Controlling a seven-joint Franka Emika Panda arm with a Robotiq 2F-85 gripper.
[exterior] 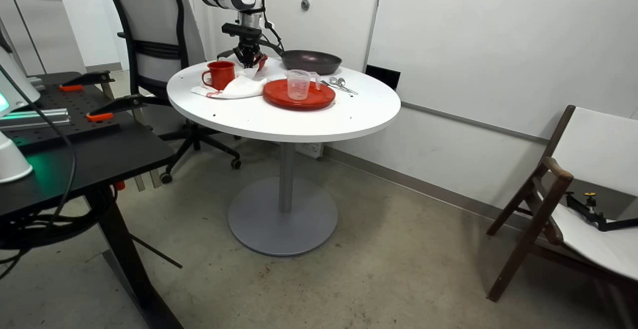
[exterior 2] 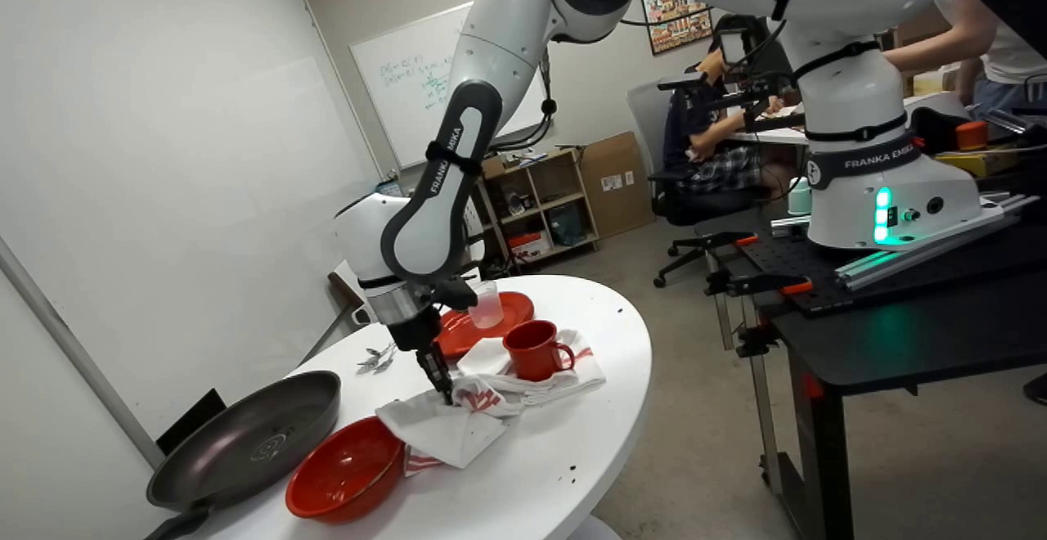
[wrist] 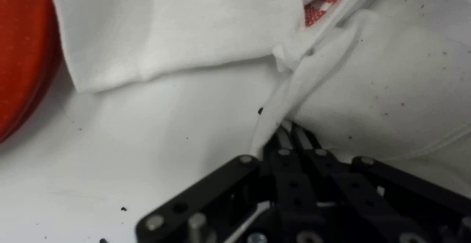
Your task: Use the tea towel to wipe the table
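The tea towel (exterior 2: 446, 434) is white with red stripes and lies crumpled on the round white table (exterior: 359, 114). My gripper (exterior 2: 447, 399) points down at it beside the red bowl. In the wrist view the gripper (wrist: 289, 125) is shut, with a fold of the tea towel (wrist: 287, 99) pinched at its fingertips. The towel hides the very ends of the fingers. Dark specks dot both cloth and tabletop (wrist: 147, 136). More white cloth with a red stripe spreads towards and under the red mug (exterior 2: 536, 352); whether it is the same piece I cannot tell.
The red bowl (exterior 2: 343, 474) touches or nearly touches the towel, and a dark frying pan (exterior 2: 253, 442) stands behind it. A clear measuring cup (exterior: 298, 85) sits on red plates (exterior: 299, 103), with metal cutlery (exterior: 340, 83) nearby. An office chair (exterior: 154, 35) stands by the table.
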